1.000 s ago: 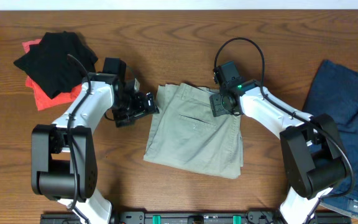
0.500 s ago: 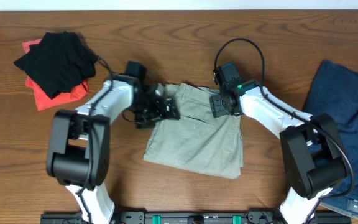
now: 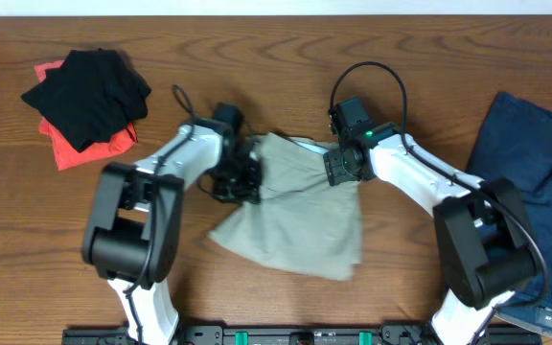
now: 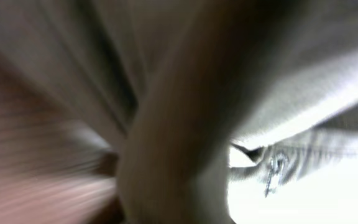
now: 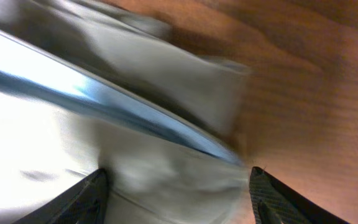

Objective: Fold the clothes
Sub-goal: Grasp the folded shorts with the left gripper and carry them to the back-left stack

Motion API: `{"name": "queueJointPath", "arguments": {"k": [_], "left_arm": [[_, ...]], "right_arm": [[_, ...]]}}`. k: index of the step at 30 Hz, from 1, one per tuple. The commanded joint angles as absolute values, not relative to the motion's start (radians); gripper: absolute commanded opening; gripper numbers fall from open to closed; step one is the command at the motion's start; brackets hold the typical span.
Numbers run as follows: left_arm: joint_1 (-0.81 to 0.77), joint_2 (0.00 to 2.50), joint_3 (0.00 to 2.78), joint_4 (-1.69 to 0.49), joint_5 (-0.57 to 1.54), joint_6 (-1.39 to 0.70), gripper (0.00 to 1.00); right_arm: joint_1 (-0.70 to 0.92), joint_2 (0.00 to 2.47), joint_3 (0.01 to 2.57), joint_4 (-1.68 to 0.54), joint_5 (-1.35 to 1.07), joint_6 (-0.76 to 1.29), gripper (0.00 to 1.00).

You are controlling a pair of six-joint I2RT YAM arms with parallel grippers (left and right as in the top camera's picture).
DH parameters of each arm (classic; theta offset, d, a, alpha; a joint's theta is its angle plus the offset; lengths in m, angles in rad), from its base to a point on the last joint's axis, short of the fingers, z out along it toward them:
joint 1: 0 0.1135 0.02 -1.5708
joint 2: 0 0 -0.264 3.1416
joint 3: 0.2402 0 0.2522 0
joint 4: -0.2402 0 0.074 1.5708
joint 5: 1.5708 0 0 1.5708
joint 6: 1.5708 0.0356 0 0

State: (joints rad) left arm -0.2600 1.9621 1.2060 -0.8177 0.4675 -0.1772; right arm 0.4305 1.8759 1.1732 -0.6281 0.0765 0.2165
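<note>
Quick change: a second before, the left tool (image 3: 242,180) sat clear of the cloth. Now it had swung in onto the near edge of the khaki shorts (image 3: 295,220). The shorts had gone from a flat, squared panel to a skewed, rumpled shape. The edge at the left tool was dragged toward the right tool (image 3: 341,165), and the corner below the left tool stuck out in a point. We judged this as the left tool dragging the shorts by the edge, with nothing lying doubled yet.

We could not tell the left tool's state. Its wrist view was motion-blurred and filled with the khaki shorts (image 4: 303,74) close up, with no fingers made out. The cloth moving with it fitted with a hold.

The right tool (image 5: 178,186) had stayed at the far top corner. Its fingers were spread wide with the shorts (image 5: 73,124) between and beneath them, not pinched. We read that as pinning.

The shorts lay on the worktop (image 3: 257,48), between the two tools and trailing below them, touching both. The fabric was light beige, soft and creased.

The black piece (image 3: 89,91) lay over the orange-red piece (image 3: 75,149), well apart beyond the left tool. The navy denim (image 3: 535,182) lay well apart beyond the right tool.
</note>
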Motion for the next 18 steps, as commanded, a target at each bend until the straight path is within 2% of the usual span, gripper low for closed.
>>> {"name": "queueJointPath", "arguments": {"k": [1, 4, 7, 12, 18], "left_arm": [[-0.137, 1.897, 1.292, -0.843, 0.101, -0.231, 0.06], [-0.051, 1.84, 1.378, -0.843, 0.007, -0.234, 0.06], [0.031, 1.798, 1.466, -0.805, -0.127, -0.234, 0.06], [0.147, 1.765, 1.505, -0.603, -0.224, -0.201, 0.06], [0.296, 1.776, 1.505, -0.439, -0.229, -0.162, 0.06]], "right_arm": [[0.413, 1.747, 1.19, -0.651, 0.105, 0.208, 0.74], [0.396, 1.649, 1.19, -0.682, 0.105, 0.204, 0.82], [0.38, 1.566, 1.19, -0.716, 0.105, 0.201, 0.85], [0.371, 1.494, 1.19, -0.775, 0.104, 0.201, 0.85], [0.371, 1.493, 1.189, -0.833, 0.105, 0.201, 0.85]]}}
